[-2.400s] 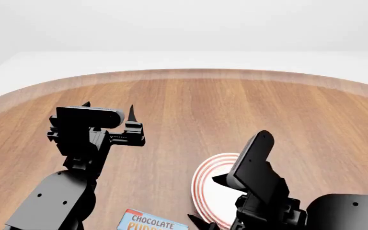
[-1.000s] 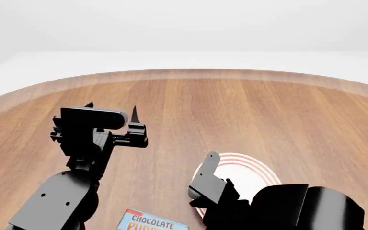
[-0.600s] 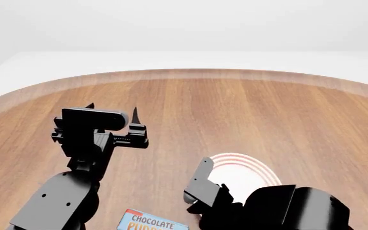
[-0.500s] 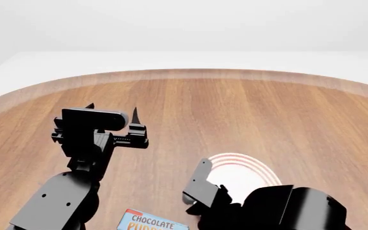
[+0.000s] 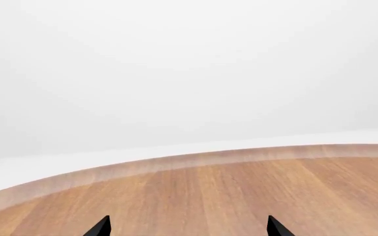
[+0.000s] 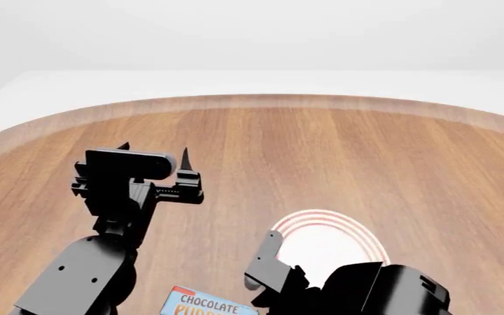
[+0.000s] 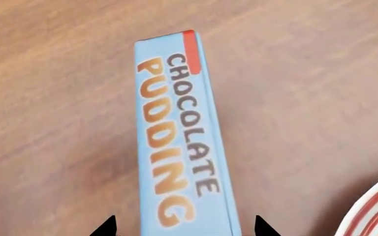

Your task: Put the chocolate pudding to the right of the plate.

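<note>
One chocolate pudding (image 7: 179, 147) (long axis seemingly toward the right gripper (image 7: 183, 227)).

Bare table (image 6: 340, 151) beyond plate (image 6: 340, 239); right arm (image 6: 383, 295) overhangs its near rim.

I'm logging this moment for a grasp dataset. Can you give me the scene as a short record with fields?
surface: wooden table
chocolate pudding: lying on the table, left of the plate, not gripped
plate: white with red rings, partly hidden by the right arm
right end effector: open, fingertips on either side of the pudding box
left end effector: open, empty, raised above bare table
task status: pudding not yet moved
</note>
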Robot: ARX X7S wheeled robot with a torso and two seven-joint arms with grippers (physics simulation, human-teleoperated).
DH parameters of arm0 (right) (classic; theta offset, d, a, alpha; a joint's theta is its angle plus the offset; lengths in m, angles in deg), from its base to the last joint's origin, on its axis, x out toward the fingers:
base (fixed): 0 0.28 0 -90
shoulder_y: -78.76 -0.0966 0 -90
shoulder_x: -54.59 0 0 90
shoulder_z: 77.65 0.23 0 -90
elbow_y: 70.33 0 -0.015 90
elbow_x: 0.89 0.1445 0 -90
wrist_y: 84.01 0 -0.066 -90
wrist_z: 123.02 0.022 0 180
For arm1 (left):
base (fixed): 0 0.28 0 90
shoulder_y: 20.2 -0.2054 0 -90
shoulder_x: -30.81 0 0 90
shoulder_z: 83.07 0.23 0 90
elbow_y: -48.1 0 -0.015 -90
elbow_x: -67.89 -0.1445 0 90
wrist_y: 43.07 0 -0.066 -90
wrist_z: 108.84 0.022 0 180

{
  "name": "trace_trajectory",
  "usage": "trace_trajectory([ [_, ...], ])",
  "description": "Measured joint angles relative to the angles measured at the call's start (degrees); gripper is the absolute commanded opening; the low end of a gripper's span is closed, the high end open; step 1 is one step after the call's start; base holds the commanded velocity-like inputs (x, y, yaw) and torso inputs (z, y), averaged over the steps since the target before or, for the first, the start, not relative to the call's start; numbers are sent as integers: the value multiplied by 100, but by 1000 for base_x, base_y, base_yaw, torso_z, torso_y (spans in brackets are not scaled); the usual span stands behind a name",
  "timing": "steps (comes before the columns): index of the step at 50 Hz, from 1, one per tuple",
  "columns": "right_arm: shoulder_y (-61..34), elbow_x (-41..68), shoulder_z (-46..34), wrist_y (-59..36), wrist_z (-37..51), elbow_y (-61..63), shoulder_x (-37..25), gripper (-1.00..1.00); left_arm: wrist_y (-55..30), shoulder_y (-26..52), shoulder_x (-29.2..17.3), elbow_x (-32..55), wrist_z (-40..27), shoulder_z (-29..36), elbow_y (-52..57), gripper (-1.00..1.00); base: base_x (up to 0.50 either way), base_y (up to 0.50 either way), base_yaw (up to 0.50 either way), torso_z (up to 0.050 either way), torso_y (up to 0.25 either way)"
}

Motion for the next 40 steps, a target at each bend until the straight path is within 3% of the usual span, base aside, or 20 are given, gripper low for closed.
trace_trajectory([
  [33,161,-308,-385,353,-189,-581,141,100,55,-26,-47,63,-65,47,-13,100,0,0,0,0,0],
  [34,164,-312,-391,360,-191,-588,142,-100,56,-27,-48,65,-66,49,-14,100,0,0,0,0,0],
  [40,183,-333,-400,399,-163,-601,132,-100,68,-30,-55,74,-78,58,-21,100,0,0,0,0,0],
])
